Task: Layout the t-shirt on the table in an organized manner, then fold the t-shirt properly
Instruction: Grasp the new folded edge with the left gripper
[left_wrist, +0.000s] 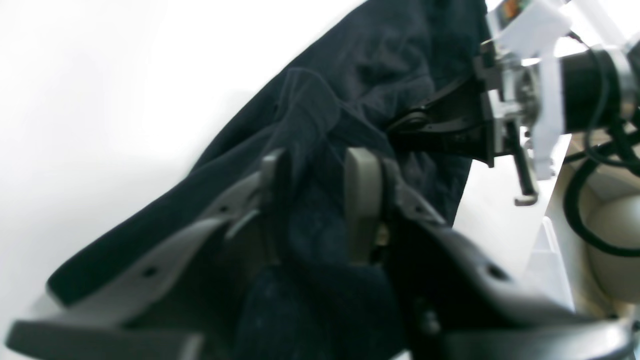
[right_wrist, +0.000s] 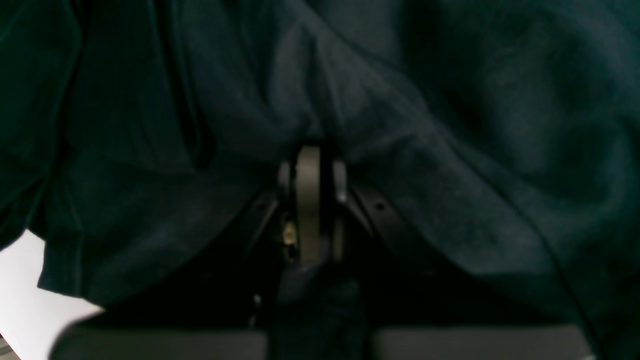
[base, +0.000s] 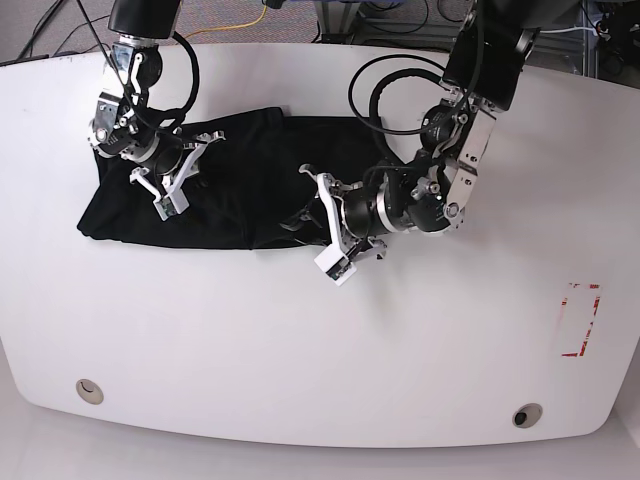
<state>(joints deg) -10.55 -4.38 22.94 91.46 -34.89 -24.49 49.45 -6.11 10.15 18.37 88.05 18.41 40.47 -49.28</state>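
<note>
The black t-shirt lies crumpled in a rough band on the left half of the white table. My left gripper is at the shirt's right end. In the left wrist view its grey fingers stand narrow above the t-shirt with no fold held between them. My right gripper is over the shirt's left part. In the right wrist view its fingers are pressed together on a pinch of the t-shirt. From the left wrist view, the right gripper shows at the upper right, on the cloth.
A red tape rectangle outline marks the table's right side. Two round metal grommets sit near the front edge. Cables lie behind the table's back edge. Bare white tabletop lies beside the shirt.
</note>
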